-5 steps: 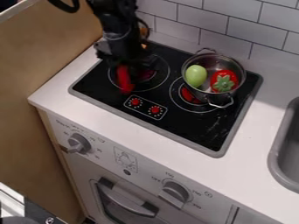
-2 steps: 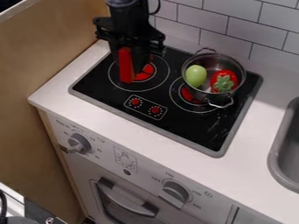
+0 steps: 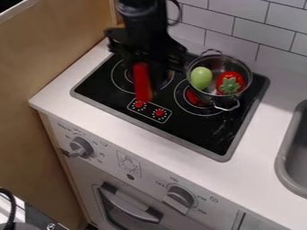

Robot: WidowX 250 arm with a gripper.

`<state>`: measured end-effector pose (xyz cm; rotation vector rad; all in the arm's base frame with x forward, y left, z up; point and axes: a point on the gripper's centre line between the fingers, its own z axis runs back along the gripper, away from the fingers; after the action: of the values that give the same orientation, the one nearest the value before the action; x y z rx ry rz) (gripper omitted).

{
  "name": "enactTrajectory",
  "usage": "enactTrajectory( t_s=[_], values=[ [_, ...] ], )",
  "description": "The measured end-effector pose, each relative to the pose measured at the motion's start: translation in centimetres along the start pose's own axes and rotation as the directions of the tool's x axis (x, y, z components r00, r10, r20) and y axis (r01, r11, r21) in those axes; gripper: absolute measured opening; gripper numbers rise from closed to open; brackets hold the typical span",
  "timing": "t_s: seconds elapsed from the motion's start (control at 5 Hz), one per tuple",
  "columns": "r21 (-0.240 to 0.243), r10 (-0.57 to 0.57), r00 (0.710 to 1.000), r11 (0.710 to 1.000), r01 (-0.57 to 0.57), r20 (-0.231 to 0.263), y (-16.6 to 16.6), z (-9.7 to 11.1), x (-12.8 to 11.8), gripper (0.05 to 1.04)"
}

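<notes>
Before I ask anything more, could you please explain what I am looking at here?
The picture comes from one fixed camera, looking down at a slant on a toy kitchen. The black machine coming in at the top is a robot arm; its gripper, the part for grasping, hangs over the left side of the black cooktop. A long red piece shows at the gripper's lower end, but I cannot tell whether it is a held thing or part of the gripper. On the right burner stands a metal pot with two handles. Inside lie a smooth green item and a red one with a leafy green top. At the right edge is a grey sink.
</notes>
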<state>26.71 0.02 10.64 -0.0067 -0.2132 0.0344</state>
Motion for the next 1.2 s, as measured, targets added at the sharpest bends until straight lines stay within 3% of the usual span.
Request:
enactTrajectory(
  t_s=[0.2, 0.6, 1.2],
  values=[
    [-0.022, -0.011, 1.0, 1.0, 0.012, 0.007, -2.2, -1.2, -1.6, 0.354],
    [-0.046, 0.017, 0.995, 0.999, -0.013, 0.098, -6.2, -3.5, -3.5, 0.354],
    [-0.041, -0.016, 0.983, 0.999, 0.024, 0.183, -5.5, -6.4, -2.6, 0.354]
  ],
)
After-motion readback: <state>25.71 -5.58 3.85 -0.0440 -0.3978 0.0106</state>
